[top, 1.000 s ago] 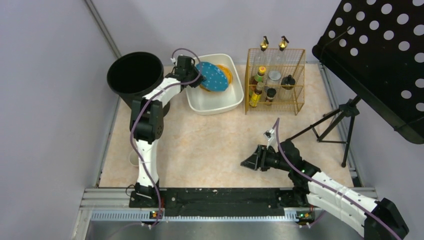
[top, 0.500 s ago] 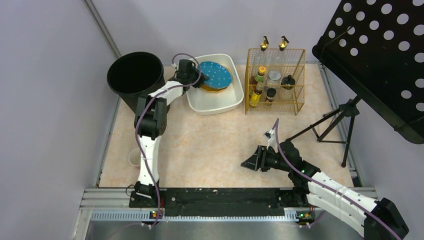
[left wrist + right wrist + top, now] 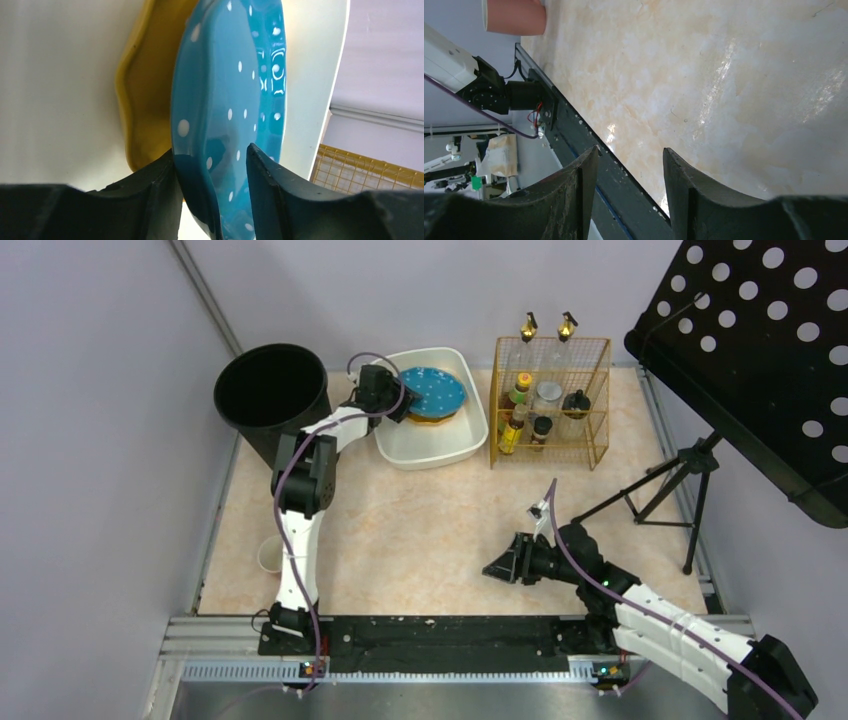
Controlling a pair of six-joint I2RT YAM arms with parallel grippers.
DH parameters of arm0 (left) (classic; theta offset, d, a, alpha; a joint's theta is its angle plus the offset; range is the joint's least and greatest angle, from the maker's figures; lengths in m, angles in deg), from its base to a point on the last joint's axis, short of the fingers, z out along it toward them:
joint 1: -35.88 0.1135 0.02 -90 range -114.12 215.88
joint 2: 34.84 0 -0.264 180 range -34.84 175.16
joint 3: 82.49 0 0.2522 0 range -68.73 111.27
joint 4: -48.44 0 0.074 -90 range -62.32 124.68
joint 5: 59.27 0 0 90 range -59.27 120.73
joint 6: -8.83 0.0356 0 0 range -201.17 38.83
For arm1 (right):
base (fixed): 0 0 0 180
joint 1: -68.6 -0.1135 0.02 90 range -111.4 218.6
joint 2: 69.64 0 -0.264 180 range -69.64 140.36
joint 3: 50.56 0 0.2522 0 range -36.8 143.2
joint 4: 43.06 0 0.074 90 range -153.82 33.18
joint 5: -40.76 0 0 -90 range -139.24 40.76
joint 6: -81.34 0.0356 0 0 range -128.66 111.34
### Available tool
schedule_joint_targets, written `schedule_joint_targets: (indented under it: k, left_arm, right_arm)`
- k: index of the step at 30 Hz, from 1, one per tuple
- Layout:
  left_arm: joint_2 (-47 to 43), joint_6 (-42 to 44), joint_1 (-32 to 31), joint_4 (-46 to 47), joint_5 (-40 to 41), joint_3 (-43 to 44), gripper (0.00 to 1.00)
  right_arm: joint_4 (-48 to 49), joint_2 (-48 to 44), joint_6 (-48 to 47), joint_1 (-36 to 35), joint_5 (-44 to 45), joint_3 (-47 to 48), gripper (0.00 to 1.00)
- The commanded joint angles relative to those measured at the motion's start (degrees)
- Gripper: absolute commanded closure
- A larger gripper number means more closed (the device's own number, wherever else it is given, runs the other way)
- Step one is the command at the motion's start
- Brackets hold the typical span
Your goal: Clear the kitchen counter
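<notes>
Kitchen counter spreads under my right gripper, whose fingers stand apart, empty. Inside the white basin, my left gripper has opened around the blue plate's rim, letting it go, with a yellow plate just beneath. I can't read the labels on the bottles.

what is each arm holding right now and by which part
The left tool has let go of the blue dotted plate at its near rim, over the white basin. The right tool is open and holds nothing.
</notes>
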Motion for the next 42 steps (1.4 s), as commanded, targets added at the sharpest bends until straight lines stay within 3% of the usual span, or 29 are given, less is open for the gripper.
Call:
schedule_joint_targets:
  k: [1,3,7,15,25,42]
  left_arm:
    - [-0.39,0.56,-0.09,1.70,-0.92,-0.93,0.47]
    - [-0.63,0.89,-0.09,0.64,-0.86,-1.19,0.39]
    - [-0.82,1.61,0.00,-1.70,-1.05,-0.62,0.36]
    - [-2.03,3.85,1.01,-14.62,-2.93,2.90,0.35]
    - [-3.94,4.51,1.19,-30.60,3.56,8.88,0.35]
    - [-4.20,5.89,1.23,-34.11,3.25,12.94,0.35]
  right_arm:
    - [1.77,0.03,-0.73,-0.24,0.23,0.09,0.50]
    - [1.77,-0.03,-0.73,-0.22,0.14,0.07,0.50]
    - [1.47,-0.28,-0.59,-0.19,0.01,0.15,0.50]
    - [0.18,-2.12,-0.11,-0.23,0.31,0.14,0.50]
    - [-0.18,-2.45,0.23,-0.25,0.16,0.56,0.50]
    - [-2.96,-5.35,0.83,-0.24,0.88,1.21,0.51]
